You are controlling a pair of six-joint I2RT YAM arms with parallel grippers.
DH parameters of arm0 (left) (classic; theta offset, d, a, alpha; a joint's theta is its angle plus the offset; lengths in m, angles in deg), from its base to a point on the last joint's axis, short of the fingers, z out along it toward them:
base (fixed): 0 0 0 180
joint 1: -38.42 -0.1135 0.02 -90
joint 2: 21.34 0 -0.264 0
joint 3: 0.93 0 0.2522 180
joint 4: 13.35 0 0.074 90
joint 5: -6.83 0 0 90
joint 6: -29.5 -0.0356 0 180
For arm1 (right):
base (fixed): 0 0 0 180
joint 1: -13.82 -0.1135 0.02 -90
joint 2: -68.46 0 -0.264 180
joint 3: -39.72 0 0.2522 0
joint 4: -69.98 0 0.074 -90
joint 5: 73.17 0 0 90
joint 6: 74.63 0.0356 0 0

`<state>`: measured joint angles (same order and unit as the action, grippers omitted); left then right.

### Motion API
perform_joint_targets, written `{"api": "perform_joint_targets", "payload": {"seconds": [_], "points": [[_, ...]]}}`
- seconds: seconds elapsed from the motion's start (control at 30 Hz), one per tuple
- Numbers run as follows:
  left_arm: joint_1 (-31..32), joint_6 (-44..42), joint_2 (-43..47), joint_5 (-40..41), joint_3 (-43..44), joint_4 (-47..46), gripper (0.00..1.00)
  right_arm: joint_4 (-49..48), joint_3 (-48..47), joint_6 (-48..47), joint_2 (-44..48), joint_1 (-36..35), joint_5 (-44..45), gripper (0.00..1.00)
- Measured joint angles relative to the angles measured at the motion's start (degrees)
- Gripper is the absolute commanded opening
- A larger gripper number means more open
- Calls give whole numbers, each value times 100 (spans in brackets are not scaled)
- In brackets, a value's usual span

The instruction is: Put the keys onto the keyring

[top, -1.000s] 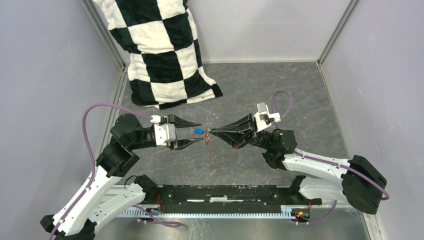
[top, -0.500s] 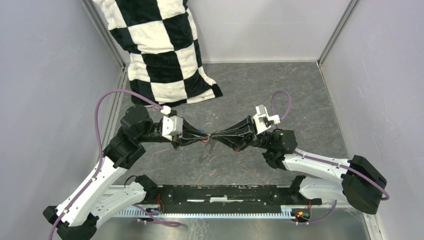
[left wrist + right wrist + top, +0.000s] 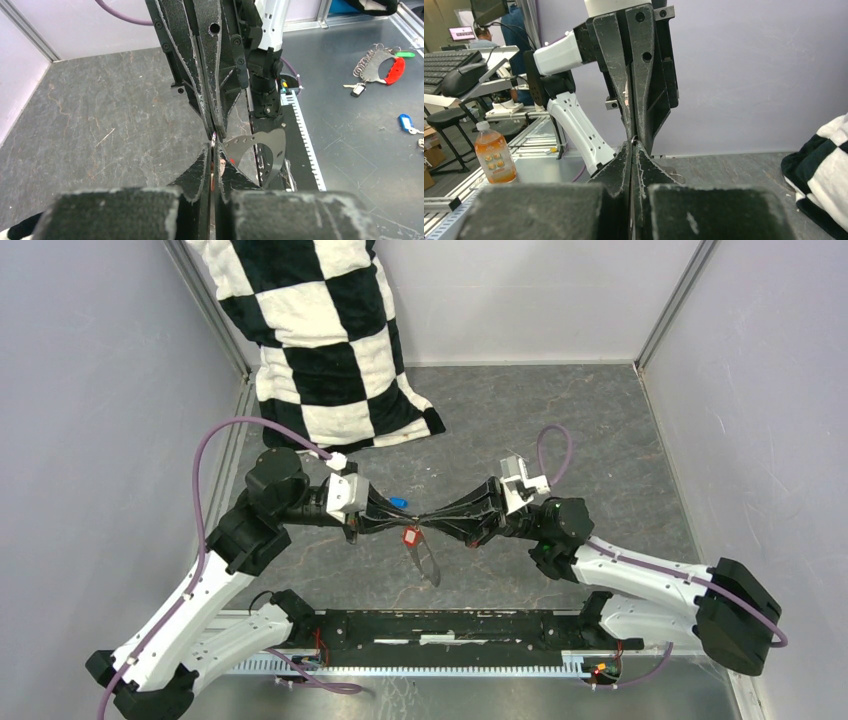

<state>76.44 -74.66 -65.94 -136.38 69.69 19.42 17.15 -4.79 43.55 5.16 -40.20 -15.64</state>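
Observation:
My two grippers meet tip to tip above the middle of the table. The right gripper (image 3: 426, 519) (image 3: 633, 144) is shut on the top of the keyring (image 3: 427, 562), a thin grey metal hoop (image 3: 267, 150) that hangs down toward the near edge. My left gripper (image 3: 412, 522) (image 3: 213, 146) is shut too, with a sliver of red showing between its fingers. The red key (image 3: 410, 536) hangs right at those tips, against the ring. Just behind the left fingers, the blue key (image 3: 398, 503) lies on the table.
A black-and-white checkered pillow (image 3: 320, 340) leans in the back left corner. Grey walls close in the table on three sides. The arms' black base rail (image 3: 450, 630) runs along the near edge. Beyond it lie spare keys (image 3: 380, 67).
My left gripper has moved right to the right gripper's tip and shut there. The hanging keyring has swung, and the right arm has lowered slightly.

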Motion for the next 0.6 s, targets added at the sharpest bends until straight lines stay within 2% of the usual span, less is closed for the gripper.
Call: {"api": "perform_joint_targets", "payload": {"seconds": [0.07,0.13,0.3,0.53,0.6], "points": [[0,-79,-15,17,13,149,2,262,-22,-129,66,2,-39,6],[-2,-186,-50,57,46,326,2,726,-114,-352,162,2,-96,17],[0,-616,-210,212,323,852,2,2603,-848,-1403,444,2,-50,38],[0,-1346,-614,278,796,1670,2,4937,-2083,-2855,402,4,103,41],[0,-1633,-745,376,931,1965,2,5414,-2332,-3141,332,4,105,46]]}}
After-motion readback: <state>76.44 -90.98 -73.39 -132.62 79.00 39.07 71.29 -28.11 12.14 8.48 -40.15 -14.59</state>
